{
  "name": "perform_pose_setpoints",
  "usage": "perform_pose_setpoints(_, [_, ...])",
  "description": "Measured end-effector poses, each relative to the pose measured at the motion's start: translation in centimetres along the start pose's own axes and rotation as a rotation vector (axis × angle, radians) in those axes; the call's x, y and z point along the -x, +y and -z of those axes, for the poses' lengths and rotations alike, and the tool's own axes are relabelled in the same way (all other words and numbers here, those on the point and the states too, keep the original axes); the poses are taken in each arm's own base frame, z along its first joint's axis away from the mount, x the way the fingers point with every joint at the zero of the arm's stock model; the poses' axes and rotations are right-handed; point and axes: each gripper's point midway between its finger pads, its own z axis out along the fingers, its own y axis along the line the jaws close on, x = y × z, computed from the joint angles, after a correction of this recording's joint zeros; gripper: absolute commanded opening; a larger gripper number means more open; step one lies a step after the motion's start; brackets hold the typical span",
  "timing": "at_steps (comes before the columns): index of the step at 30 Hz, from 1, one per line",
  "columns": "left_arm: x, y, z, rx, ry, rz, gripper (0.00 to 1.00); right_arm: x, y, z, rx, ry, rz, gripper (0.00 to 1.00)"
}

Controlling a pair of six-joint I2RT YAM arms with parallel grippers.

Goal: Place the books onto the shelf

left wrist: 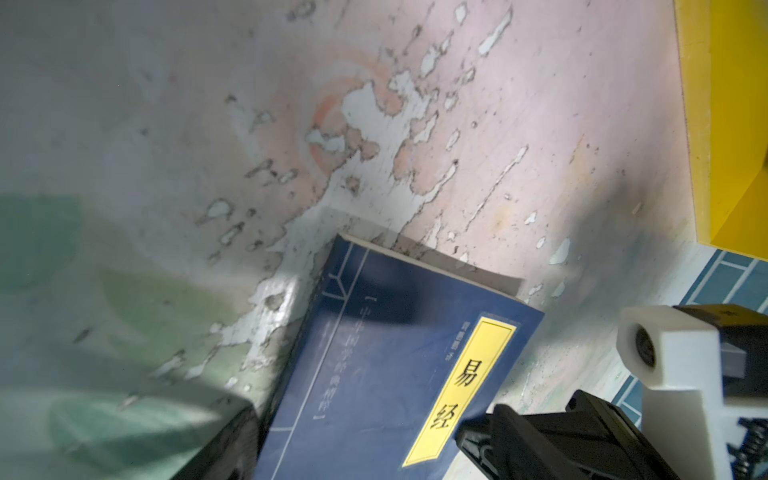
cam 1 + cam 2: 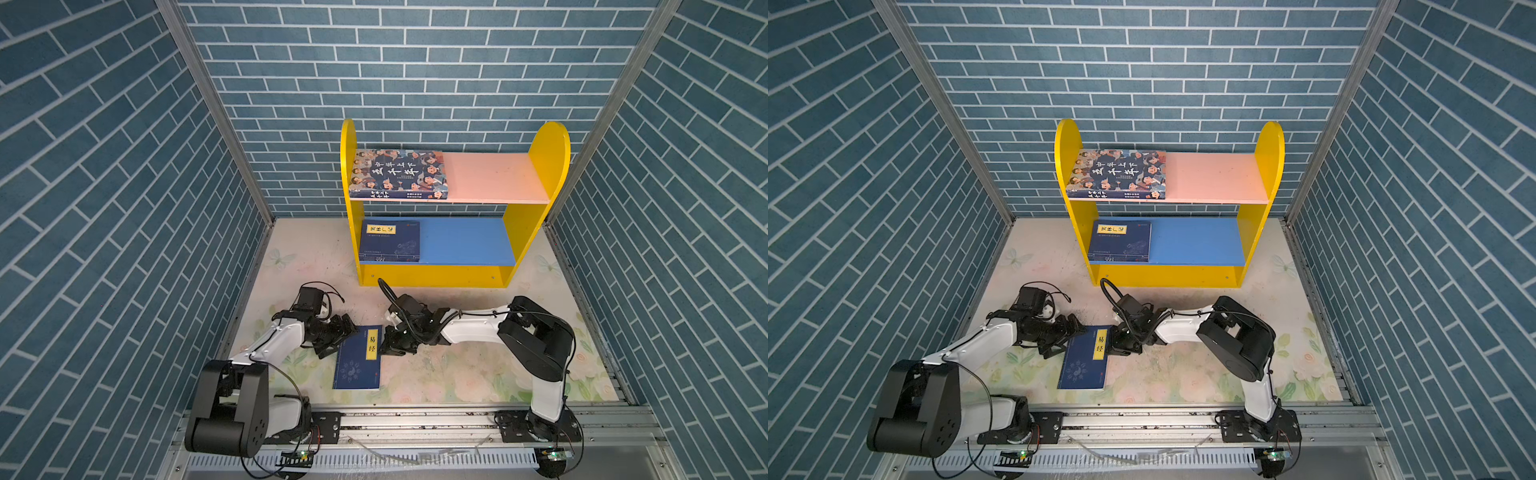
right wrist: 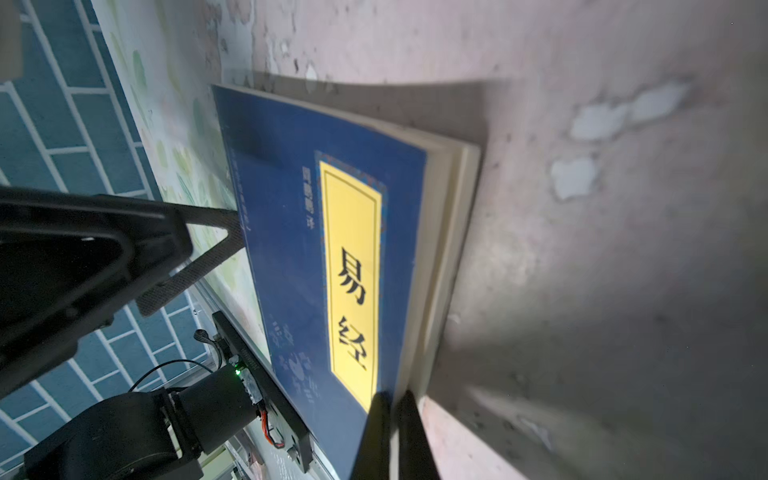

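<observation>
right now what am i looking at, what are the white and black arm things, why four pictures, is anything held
Those are two robot arms, left arm and right arm, each ending in a pincer called a gripper. Two pictures look down from two overhead cameras; the other two come from cameras on the wrists. On the floral table sits a navy book. The right gripper is shut on its edge, that side tilted up; the left gripper stands open at the opposite edge. On the shelf, a cartoon book lies on the upper board and a second navy book on the lower.
</observation>
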Motion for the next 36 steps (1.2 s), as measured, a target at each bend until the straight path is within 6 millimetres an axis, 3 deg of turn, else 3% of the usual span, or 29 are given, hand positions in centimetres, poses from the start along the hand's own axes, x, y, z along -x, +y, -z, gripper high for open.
perform_pose_setpoints(4, [-0.4, -1.1, -0.5, -0.027, 0.014, -0.026, 0.89, 1.7, -1.0, 1.0, -0.011, -0.029, -0.009, 0.04])
perform_pose_setpoints(11, [-0.6, -3.2, -1.0, -0.075, 0.069, -0.043, 0.88, 5.2, -2.9, 5.0, -0.027, -0.125, -0.013, 0.35])
perform_pose_setpoints(17, [0.5, -3.7, -0.4, -0.060, 0.024, -0.109, 0.85, 4.6, -2.2, 7.7, 0.006, -0.159, 0.040, 0.43])
perform_pose_setpoints(24, [0.6, -3.4, -0.8, -0.049, 0.025, -0.157, 0.84, 2.5, -3.8, 7.0, 0.043, -0.137, 0.004, 0.46])
perform_pose_setpoints(29, [0.4, -2.9, -1.8, -0.035, 0.060, -0.169, 0.84, 2.6, -3.1, 6.4, 0.088, -0.136, -0.008, 0.46])
perform_pose_setpoints(36, [0.3, -4.0, -2.3, -0.083, 0.077, -0.197, 0.82, 2.0, -3.3, 5.0, 0.087, -0.102, -0.025, 0.48])
